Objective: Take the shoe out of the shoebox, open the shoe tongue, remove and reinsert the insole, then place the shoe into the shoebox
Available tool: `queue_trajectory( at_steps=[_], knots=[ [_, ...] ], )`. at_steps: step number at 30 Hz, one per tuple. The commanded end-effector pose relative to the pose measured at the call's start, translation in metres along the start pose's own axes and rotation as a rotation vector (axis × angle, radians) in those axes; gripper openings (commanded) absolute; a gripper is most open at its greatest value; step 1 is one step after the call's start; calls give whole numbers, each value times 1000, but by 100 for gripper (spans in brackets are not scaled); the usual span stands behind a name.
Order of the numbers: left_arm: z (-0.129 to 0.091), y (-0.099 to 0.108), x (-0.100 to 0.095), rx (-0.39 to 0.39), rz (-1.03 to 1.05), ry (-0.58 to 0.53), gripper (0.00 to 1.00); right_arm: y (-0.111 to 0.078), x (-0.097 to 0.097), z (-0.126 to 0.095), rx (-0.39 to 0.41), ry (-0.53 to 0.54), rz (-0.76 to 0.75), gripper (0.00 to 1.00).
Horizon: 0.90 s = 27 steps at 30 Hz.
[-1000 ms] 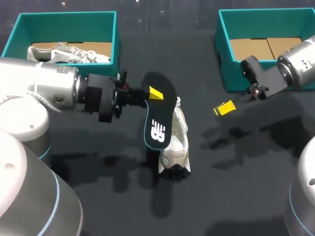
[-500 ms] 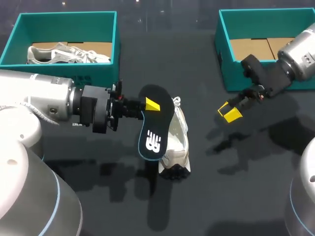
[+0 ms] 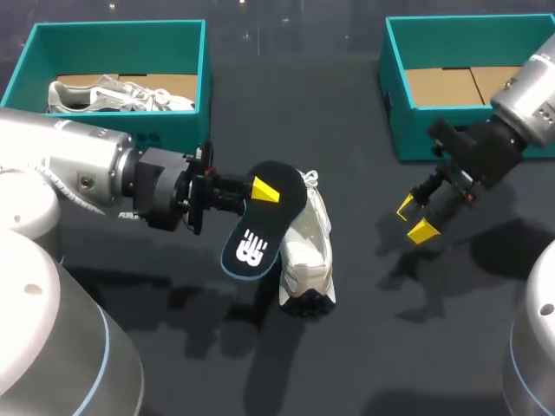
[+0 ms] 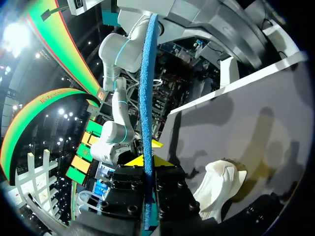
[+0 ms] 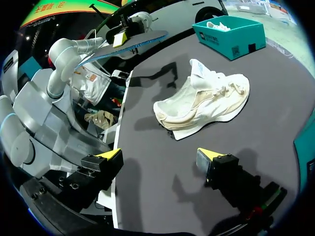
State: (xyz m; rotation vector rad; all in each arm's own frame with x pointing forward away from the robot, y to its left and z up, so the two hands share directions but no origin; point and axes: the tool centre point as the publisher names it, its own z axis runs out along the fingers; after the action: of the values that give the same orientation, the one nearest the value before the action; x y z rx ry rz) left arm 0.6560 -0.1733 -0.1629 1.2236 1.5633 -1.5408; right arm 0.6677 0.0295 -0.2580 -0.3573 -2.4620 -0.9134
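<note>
At the far left stands a teal shoebox (image 3: 117,24) with straight card walls, and a pale laced shoe (image 3: 113,94) lies inside it on a brown cardboard floor. Near its front wall our left arm comes in, and our left gripper (image 3: 260,191) is clamped on the insole (image 3: 256,238), both yellow-tipped fingers pressing its flat faces at one end. The insole is thin and rounded. Its top is black with a white mark, and its edge shows blue and fuzzy in the left wrist view. It hangs tilted above the table, out of the shoe, with its free end low beside the shoe's left flank.

The task's shoe (image 3: 305,251) sits on the middle of the matte black table (image 3: 364,347). It is off-white, made of soft mesh and smooth panels, with a lugged dark sole end towards us. Dark tabletop shows between it and our right gripper (image 3: 414,218), which hovers with its fingers spread wide and nothing between them. That gripper is just in front of the second teal shoebox (image 3: 408,130), where bare cardboard shows.
</note>
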Motion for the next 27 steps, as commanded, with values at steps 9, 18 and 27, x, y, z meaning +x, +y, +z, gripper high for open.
queue_trajectory(
  at_steps=[9, 18, 27],
  knots=[
    [12, -35, 16, 27, -25, 43, 0, -26, -12, 22, 57, -171, -105, 100],
    [12, -35, 16, 27, -25, 43, 0, -30, -20, 28, 77, -166, -99, 100],
    [16, -38, 24, 9, -232, -17, 0, -33, -32, 41, 104, -189, -104, 100]
  ],
)
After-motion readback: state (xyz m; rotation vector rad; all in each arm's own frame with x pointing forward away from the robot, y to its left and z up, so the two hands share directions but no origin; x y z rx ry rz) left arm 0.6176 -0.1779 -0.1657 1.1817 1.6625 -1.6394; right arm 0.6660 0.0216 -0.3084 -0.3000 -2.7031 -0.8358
